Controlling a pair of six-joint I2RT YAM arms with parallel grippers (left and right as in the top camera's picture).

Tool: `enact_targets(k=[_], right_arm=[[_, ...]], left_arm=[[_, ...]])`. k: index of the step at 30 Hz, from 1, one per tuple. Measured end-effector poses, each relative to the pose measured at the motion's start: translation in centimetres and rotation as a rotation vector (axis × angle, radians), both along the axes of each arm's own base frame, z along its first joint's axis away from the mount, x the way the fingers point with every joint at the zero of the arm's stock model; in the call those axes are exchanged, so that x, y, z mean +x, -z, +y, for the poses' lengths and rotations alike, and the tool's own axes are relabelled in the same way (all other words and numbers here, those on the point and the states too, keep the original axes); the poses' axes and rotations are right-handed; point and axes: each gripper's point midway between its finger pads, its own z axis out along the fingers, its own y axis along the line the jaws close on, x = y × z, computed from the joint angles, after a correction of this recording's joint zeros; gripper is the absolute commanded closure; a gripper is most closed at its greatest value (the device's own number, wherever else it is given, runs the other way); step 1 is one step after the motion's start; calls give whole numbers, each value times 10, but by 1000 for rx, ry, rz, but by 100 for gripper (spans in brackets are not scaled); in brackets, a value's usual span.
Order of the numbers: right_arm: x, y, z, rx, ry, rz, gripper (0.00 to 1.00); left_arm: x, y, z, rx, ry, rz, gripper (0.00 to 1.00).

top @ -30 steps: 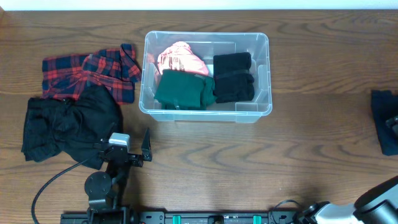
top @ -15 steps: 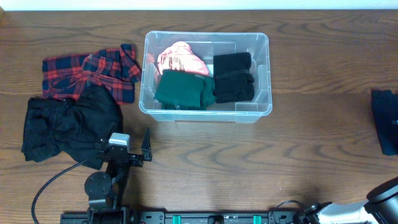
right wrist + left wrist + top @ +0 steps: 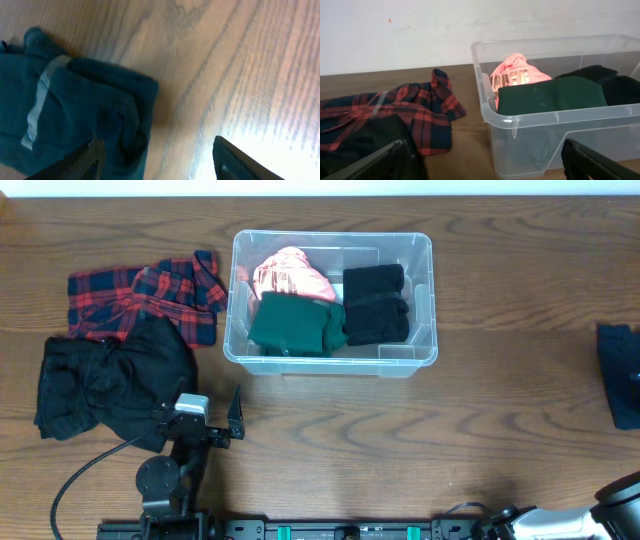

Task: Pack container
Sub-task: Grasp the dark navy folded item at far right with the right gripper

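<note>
The clear container (image 3: 425, 300) stands at the table's upper middle and holds a pink garment (image 3: 290, 275), a folded green garment (image 3: 295, 325) and black garments (image 3: 376, 305). It also shows in the left wrist view (image 3: 530, 125), right of centre. My left gripper (image 3: 205, 420) is open and empty near the front edge, pointing at the container (image 3: 482, 162). My right gripper (image 3: 157, 155) is open and empty, just above the wood beside a dark blue garment (image 3: 65, 110). Its left finger overlaps that garment's edge.
A red plaid shirt (image 3: 140, 295) lies left of the container. A black garment (image 3: 105, 380) lies below it, near my left gripper. The dark blue garment (image 3: 622, 370) lies at the right table edge. Bare wood lies between the container and that garment.
The right arm at the bottom right corner of the overhead view has slid further out of the picture. The left arm and the clothes have not moved.
</note>
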Motion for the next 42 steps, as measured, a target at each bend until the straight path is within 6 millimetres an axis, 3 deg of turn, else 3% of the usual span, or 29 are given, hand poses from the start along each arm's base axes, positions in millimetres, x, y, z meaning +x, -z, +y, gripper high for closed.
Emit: enact_targets(k=[7, 15, 17, 21, 29, 33, 37, 42], right_arm=[[11, 21, -3, 19, -25, -13, 36], [41, 37, -3, 13, -109, -71, 40], [48, 38, 0, 8, -133, -75, 49], [62, 39, 6, 3, -172, -78, 97], [71, 39, 16, 22, -202, -65, 99], [77, 34, 38, 67, -242, -41, 99], [95, 5, 66, 78, -316, -44, 99], [137, -98, 92, -40, -435, -195, 99]], left_arm=[[0, 0, 0, 0, 0, 0, 2], [0, 0, 0, 0, 0, 0, 2], [0, 0, 0, 0, 0, 0, 2], [0, 0, 0, 0, 0, 0, 2], [0, 0, 0, 0, 0, 0, 2], [0, 0, 0, 0, 0, 0, 2], [0, 0, 0, 0, 0, 0, 2], [0, 0, 0, 0, 0, 0, 2]])
